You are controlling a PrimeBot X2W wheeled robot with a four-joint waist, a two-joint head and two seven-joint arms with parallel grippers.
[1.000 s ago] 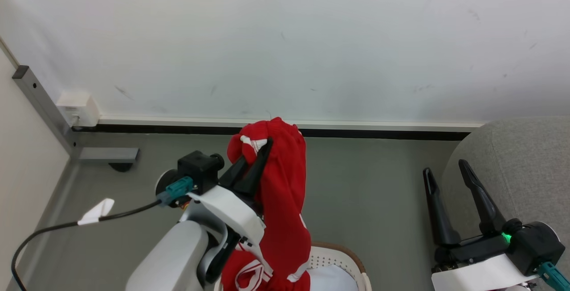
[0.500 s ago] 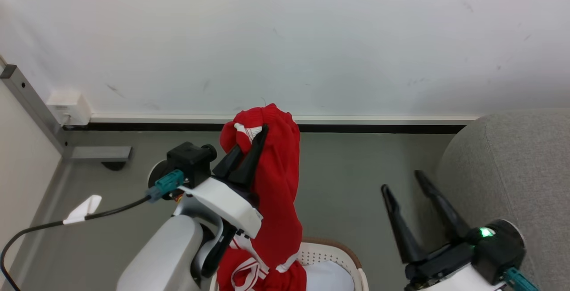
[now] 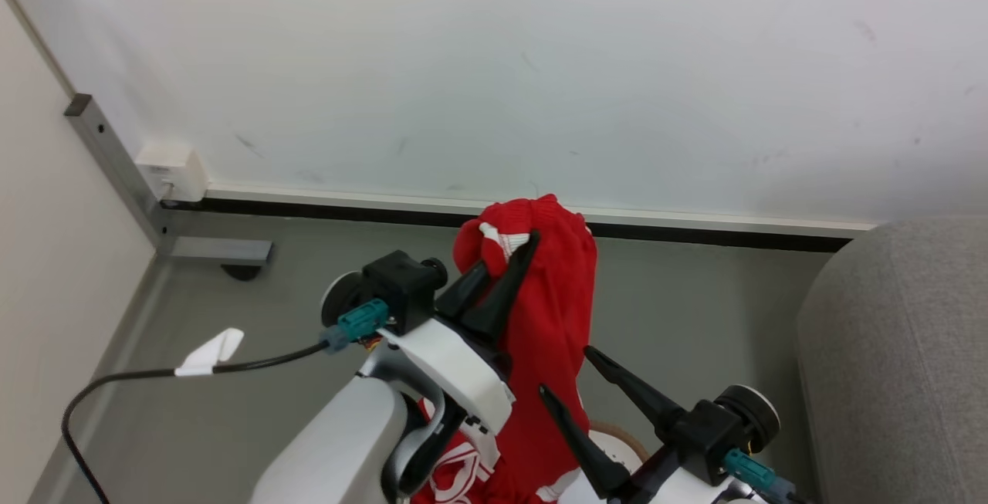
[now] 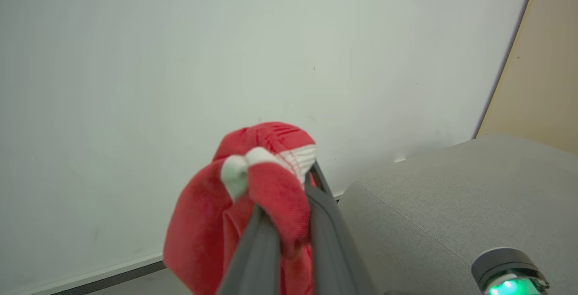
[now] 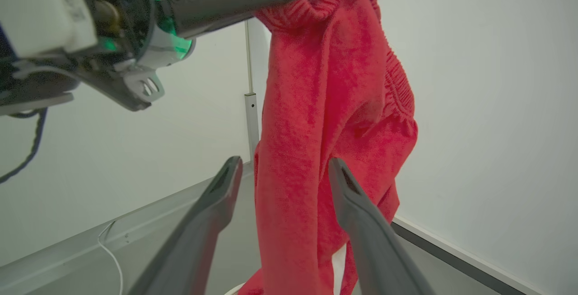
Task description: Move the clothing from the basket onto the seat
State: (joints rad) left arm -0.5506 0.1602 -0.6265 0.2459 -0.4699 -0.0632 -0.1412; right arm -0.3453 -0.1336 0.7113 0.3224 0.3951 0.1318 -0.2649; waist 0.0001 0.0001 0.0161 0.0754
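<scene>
Down at the bottom of our head view, the cream-white perforated plastic basket with its brown rim (image 3: 611,436) peeks out between our two arms, and the lower end of the soft red garment with white trim (image 3: 549,319) hangs down to it; whether more clothing lies inside we cannot tell. Just over the basket in that view, our right gripper (image 3: 563,370) holds nothing: its two long dark fingers (image 5: 207,213) stand wide apart, and in the right wrist view the hanging red cloth drops between them, though we cannot tell whether they touch it. Higher up, our left gripper (image 3: 509,255) is clamped tight on a bunched fold of the garment near its ribbed, white-edged top, and the cloth drapes from that pinch. Off to our right, well apart from the garment, rises the large light-grey fabric-upholstered seat with rounded edges (image 3: 895,350), and none of the clothing lies on the part of it that we see. Beyond lie the grey floor (image 3: 679,288), a black skirting strip (image 3: 695,234) and the pale wall (image 3: 494,64). We judge the task to be in its early half: one garment is raised almost out of the basket, but carrying it across to the seat and letting go are not yet done, and anything left in the basket would need the same trip.
</scene>
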